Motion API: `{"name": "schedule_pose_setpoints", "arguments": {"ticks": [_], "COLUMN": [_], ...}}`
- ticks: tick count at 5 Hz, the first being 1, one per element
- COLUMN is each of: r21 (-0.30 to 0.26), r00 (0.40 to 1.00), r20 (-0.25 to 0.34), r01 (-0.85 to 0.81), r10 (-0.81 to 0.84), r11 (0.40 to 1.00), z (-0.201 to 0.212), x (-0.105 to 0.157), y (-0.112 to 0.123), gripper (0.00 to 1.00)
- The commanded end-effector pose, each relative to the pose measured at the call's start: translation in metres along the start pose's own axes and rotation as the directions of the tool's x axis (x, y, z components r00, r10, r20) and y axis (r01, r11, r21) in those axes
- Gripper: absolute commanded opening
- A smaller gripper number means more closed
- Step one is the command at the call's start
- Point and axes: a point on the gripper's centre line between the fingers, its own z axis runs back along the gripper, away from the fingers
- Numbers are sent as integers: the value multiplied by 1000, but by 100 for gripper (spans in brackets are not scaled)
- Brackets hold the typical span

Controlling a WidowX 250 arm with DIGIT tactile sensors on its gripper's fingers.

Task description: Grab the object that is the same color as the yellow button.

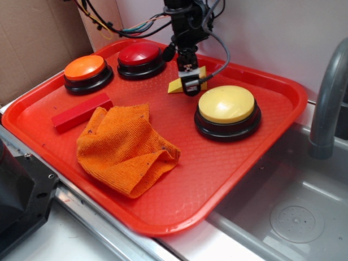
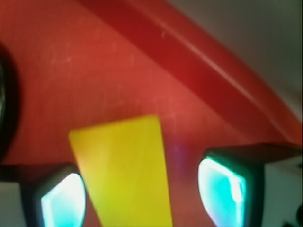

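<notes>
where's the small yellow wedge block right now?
Exterior view: the small yellow wedge block sits on the red tray near its far edge, between the red-domed button and the large pale-yellow button, under the gripper. Wrist view shows it between the open fingers.

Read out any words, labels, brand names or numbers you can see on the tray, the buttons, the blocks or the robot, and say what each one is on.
None can be read: the yellow button, orange button, red button, yellow wedge, red bar, orange cloth and red tray are all plain.
The gripper has a small pale patch, too small to read.
</notes>
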Motion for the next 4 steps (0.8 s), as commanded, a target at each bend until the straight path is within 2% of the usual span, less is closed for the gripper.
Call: {"name": "schedule_pose_setpoints", "arguments": {"ticks": [1, 2, 3, 4], "r21": [6, 37, 120, 154], "r00": [996, 997, 994, 933], "r20": [90, 77, 13, -106], "r01": [4, -21, -107, -327], "r10": [-4, 18, 106, 345], "r11": [1000, 999, 987, 932], "z": [8, 12, 33, 88], "x": [21, 18, -10, -41], "y": [-9, -8, -4, -14], "gripper": [0, 0, 0, 0]}}
